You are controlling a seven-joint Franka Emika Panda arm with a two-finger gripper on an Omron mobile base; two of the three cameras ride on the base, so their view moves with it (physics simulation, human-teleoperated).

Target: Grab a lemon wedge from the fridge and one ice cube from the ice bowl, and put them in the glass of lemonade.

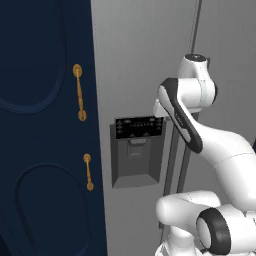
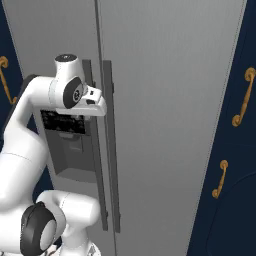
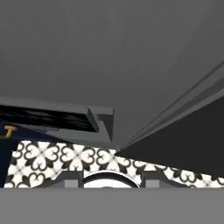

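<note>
Rising from the near edge and bending forward, with the white arm (image 1: 220, 145) folding at its elbow toward the far wall. Holding the gripper (image 2: 96, 103) up at the level of the dispenser panel (image 1: 139, 127), just right of it and close against the pair of long vertical handles (image 2: 109, 150); hiding the fingertips behind the white hand in both base views, so not allowing any telling of whether the pincer is standing wide, narrow or on something. Looking down the door in the hand view, past the black panel toward patterned black-and-white floor tiles (image 3: 52, 162) below. Standing straight ahead and filling the middle of the scene as the fridge (image 1: 135, 60), tall and light grey, with both doors lying flush and closed and a grey recess sitting under the panel on the left door. Flanking it on left and right as navy cabinets (image 1: 45, 125), carrying brass handles (image 1: 79, 92).
</note>
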